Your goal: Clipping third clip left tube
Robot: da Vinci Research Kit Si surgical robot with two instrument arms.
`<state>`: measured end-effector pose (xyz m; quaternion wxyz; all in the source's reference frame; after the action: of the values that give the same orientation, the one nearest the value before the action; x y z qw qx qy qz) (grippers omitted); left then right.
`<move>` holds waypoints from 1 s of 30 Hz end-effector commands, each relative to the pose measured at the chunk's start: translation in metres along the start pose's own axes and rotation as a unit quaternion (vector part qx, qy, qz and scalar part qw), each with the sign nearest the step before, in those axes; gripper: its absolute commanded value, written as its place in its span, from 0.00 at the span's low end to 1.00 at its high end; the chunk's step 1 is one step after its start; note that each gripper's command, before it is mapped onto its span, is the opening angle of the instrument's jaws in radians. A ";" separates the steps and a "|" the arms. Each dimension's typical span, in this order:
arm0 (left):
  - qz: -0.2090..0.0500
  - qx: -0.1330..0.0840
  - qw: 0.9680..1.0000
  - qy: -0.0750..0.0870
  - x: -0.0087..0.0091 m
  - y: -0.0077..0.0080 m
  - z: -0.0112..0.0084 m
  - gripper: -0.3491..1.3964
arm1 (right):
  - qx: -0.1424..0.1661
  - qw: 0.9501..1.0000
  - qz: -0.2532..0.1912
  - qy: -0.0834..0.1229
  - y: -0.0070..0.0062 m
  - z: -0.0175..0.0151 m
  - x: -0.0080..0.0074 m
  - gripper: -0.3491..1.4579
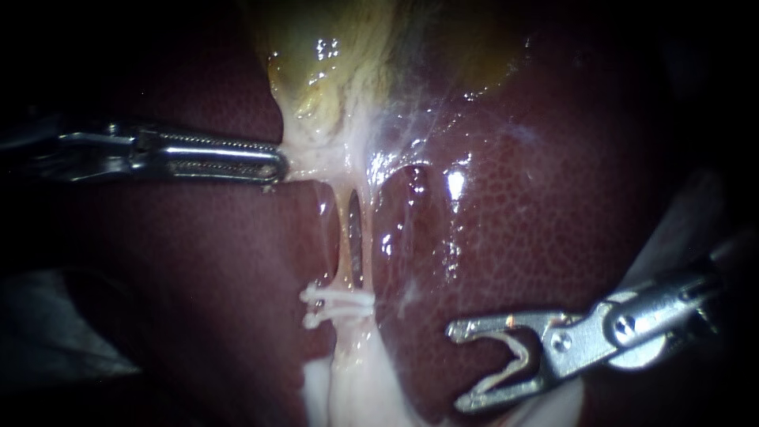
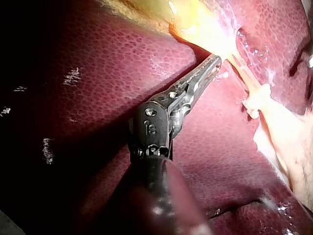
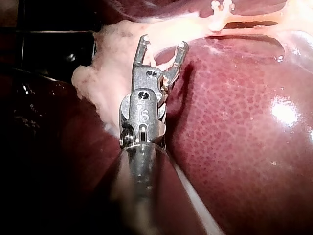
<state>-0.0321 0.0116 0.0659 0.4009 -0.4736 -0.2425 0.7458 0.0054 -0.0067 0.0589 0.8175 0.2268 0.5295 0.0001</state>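
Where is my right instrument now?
Endoscope view, lower right: the right instrument sits over the liver, a loaded clip in its jaws, right of the two placed clips, apart from them.

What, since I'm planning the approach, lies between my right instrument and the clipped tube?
Only bare, glossy liver; the endoscope view shows nothing else between the right instrument, holding a clip, and the tube with its clips.
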 end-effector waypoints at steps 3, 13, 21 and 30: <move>0.000 0.000 1.000 0.000 0.0000 0.0001 0.0000 0.00 | 0.000 1.000 0.000 0.000 0.0000 0.0000 0.0000 0.47; -0.007 -0.003 1.000 -0.002 0.0025 0.0008 -0.0035 0.00 | 0.002 1.000 0.000 0.000 0.0001 0.0001 0.0001 0.47; -0.006 0.004 1.000 0.014 0.0045 0.0018 -0.0068 0.00 | 0.019 1.000 0.004 0.006 0.0011 0.0011 0.0009 0.47; -0.006 0.004 1.000 0.014 0.0044 0.0020 -0.0068 0.00 | 0.044 0.998 0.039 0.026 0.0055 0.0046 0.0020 0.47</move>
<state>-0.0277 0.0140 0.0592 0.4106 -0.4808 -0.2366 0.7378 0.0120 -0.0026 0.0610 0.7882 0.2851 0.5451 0.0196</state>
